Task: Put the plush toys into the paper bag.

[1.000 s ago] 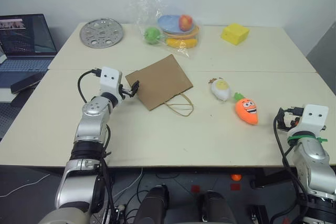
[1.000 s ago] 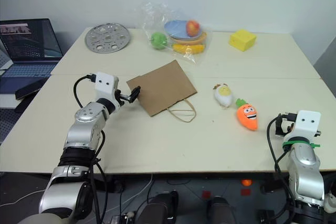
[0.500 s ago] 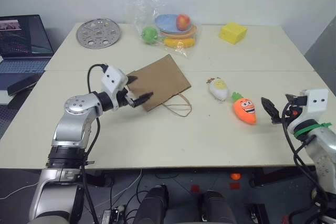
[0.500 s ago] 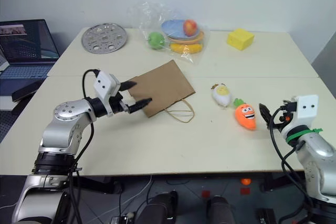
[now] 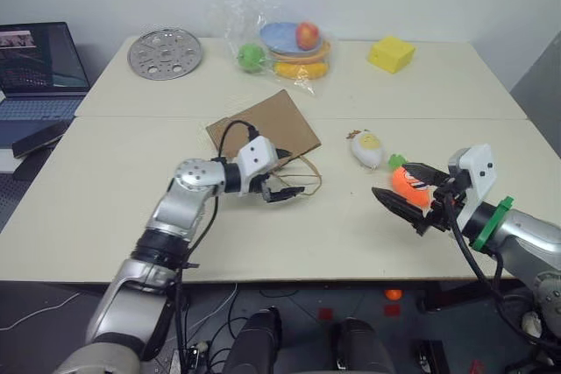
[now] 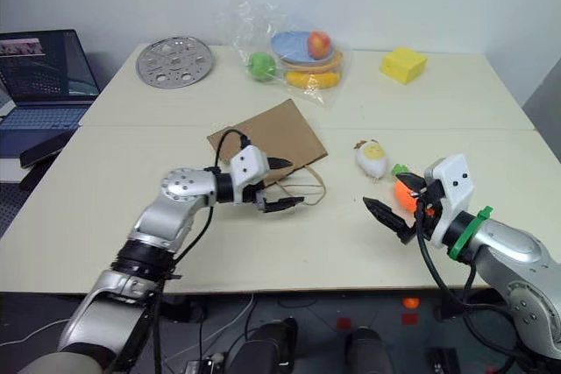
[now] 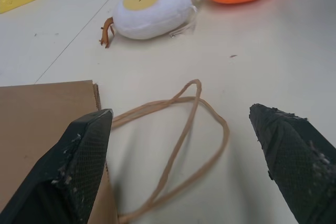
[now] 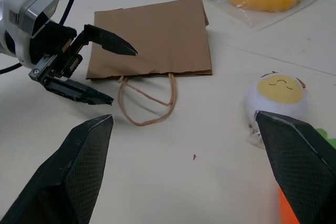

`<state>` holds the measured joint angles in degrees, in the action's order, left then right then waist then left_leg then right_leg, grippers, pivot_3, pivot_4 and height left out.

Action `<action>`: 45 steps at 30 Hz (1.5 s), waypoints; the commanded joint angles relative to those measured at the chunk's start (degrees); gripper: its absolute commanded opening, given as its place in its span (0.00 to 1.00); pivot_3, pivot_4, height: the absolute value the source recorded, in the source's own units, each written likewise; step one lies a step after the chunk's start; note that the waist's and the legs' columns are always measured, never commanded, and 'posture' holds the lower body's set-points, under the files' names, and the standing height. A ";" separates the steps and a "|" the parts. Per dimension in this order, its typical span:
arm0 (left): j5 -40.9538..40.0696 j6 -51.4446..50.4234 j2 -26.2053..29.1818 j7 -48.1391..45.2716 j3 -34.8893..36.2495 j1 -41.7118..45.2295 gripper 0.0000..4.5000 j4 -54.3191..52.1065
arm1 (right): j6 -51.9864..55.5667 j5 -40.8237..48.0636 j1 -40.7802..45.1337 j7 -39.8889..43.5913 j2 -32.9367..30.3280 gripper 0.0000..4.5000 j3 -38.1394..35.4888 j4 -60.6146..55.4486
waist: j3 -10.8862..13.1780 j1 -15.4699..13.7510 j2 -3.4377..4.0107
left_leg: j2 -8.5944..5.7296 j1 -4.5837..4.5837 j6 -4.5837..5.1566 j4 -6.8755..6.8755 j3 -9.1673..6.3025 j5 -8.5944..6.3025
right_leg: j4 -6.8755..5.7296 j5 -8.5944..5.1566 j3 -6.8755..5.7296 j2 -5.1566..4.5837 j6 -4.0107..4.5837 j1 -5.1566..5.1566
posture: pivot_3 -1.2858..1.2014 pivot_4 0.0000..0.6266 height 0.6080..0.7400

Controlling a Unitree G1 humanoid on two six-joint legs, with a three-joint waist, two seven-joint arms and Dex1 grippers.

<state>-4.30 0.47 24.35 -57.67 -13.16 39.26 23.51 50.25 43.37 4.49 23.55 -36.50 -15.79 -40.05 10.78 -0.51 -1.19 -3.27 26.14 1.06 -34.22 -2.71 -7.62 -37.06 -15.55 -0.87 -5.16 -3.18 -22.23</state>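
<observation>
A: Two grippers occupy the near half of the table (image 5: 105, 216). Report their condition.

B: The right gripper (image 5: 405, 192) is at the near right with fingers spread wide and empty, one finger above the carrot plush (image 5: 408, 183) and one on its near-left side. The left gripper (image 5: 285, 179) is also spread wide and empty, at the handle end of the paper bag (image 5: 272, 125), with its fingers on either side of the loop handles (image 7: 181, 145).

A: State the bag's condition and orientation.

B: It lies flat and closed near the table's centre. Whether anything is inside cannot be determined. Its long axis runs near-right to far-left; the mouth and handles face near-right.

A: Locate the plush toys.

B: Both lie on the table, right of the bag and outside it. The carrot lies with its green top toward the far left and its body toward the near right. The egg plush (image 5: 367, 148) lies just beyond it, yellow patch upward, long axis roughly near to far.

A: List the containers at the far edge.

B: A clear plastic bag (image 5: 263, 37) holds a green fruit, a red fruit, a yellow fruit and plates. A perforated metal disc (image 5: 165, 53) lies to its left, a yellow block (image 5: 391, 54) to its right.
</observation>
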 commanded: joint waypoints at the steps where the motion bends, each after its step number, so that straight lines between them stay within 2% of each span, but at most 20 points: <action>1: 2.50 4.36 -1.18 1.82 -0.25 2.68 0.99 4.58 | -0.14 0.41 -1.54 -1.73 0.25 1.00 -1.19 -2.81 | 0.00 -0.08 0.00 | -0.02 0.00 0.03 0.00 0.00 -0.02 | 0.01 0.10 0.00 0.00 -0.19 0.00 | 0.52 0.24 1.00; 5: 4.40 7.60 -3.29 2.82 -0.62 5.53 0.99 10.89 | -0.13 1.10 -2.75 -4.58 1.28 1.00 -3.23 -3.86 | 0.00 -0.36 0.00 | -0.03 0.02 0.04 0.03 -0.01 -0.02 | -0.01 0.11 -0.06 0.01 -0.22 -0.01 | 0.52 0.24 1.00; 6: 4.42 7.95 -3.80 3.34 -0.18 6.27 0.91 11.91 | -0.24 1.23 -2.83 -5.22 1.71 1.00 -3.54 -3.74 | 0.00 -0.37 0.00 | -0.03 0.02 0.04 0.03 -0.01 -0.02 | -0.01 0.11 -0.05 0.02 -0.23 0.00 | 0.52 0.24 1.00; 9: 4.62 8.71 -4.52 3.89 0.50 7.47 0.75 13.80 | -0.42 1.05 -3.02 -6.15 1.87 1.00 -3.62 -3.71 | 0.00 -0.44 0.00 | -0.03 0.02 0.04 0.01 -0.01 -0.02 | -0.01 0.15 -0.06 0.03 -0.29 0.01 | 0.52 0.24 1.00; 16: 4.42 9.66 -3.97 1.68 0.28 7.33 0.28 14.05 | -2.02 -0.42 -3.64 -5.64 1.58 1.00 -3.00 -2.23 | 0.00 -0.46 0.00 | -0.05 0.01 0.05 -0.05 0.02 -0.01 | -0.01 0.21 -0.05 0.05 -0.38 0.02 | 0.52 0.24 1.00; 20: -0.36 5.61 -4.14 -2.08 2.58 7.40 0.01 9.58 | -2.58 -1.02 -2.28 -5.33 1.58 1.00 -1.74 -1.29 | 0.00 -0.45 0.00 | -0.05 0.01 0.05 -0.06 0.02 -0.01 | -0.02 0.21 -0.05 0.06 -0.38 0.03 | 0.52 0.24 1.00; 27: -9.68 -4.84 -1.13 -9.86 7.49 9.75 0.00 2.10 | -2.50 -1.59 0.52 -4.55 2.37 1.00 1.93 -0.45 | 0.00 -0.12 0.00 | -0.02 0.01 0.06 -0.12 0.00 0.00 | -0.06 0.21 -0.06 0.11 -0.37 0.05 | 0.52 0.24 1.00; 30: -14.17 -11.86 2.07 -14.20 9.31 10.27 0.00 -1.52 | -2.65 -3.77 4.79 -6.23 5.52 1.00 7.88 1.39 | 0.00 0.77 0.01 | -0.02 -0.02 0.06 -0.12 0.01 0.00 | -0.06 0.21 -0.04 0.12 -0.37 0.05 | 0.52 0.24 1.00; 34: -16.51 -14.85 3.74 -15.89 10.54 11.18 0.00 -3.89 | -3.68 -6.94 11.37 -6.39 10.15 0.81 15.38 4.59 | 0.00 0.86 0.01 | 0.03 -0.05 0.07 -0.14 0.00 0.02 | -0.13 0.22 -0.04 0.19 -0.35 0.03 | 0.52 0.24 1.00; 44: -20.09 -20.63 4.79 -15.52 11.26 10.61 0.00 -11.57 | -11.26 -18.14 23.47 -4.53 19.59 0.01 27.07 21.46 | 0.00 0.67 0.01 | -0.07 -0.11 0.09 -0.18 0.01 0.04 | -0.19 0.27 0.00 0.36 -0.41 -0.02 | 0.52 0.24 1.00; 45: -20.30 -21.09 4.94 -15.71 11.19 10.36 0.00 -12.31 | -12.29 -19.11 24.01 -4.02 19.99 0.00 27.46 23.06 | 0.00 0.71 0.01 | -0.08 -0.11 0.10 -0.18 0.03 0.05 | -0.21 0.27 0.03 0.44 -0.41 -0.01 | 0.52 0.24 1.00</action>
<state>-23.10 -20.00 28.62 -73.15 -2.88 49.27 14.51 40.98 26.24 27.00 18.68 -16.85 11.30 -18.30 10.78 0.20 -1.18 -3.34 26.03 1.15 -34.41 -2.68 -7.56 -37.31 -15.28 -0.83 -4.69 -3.59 -22.27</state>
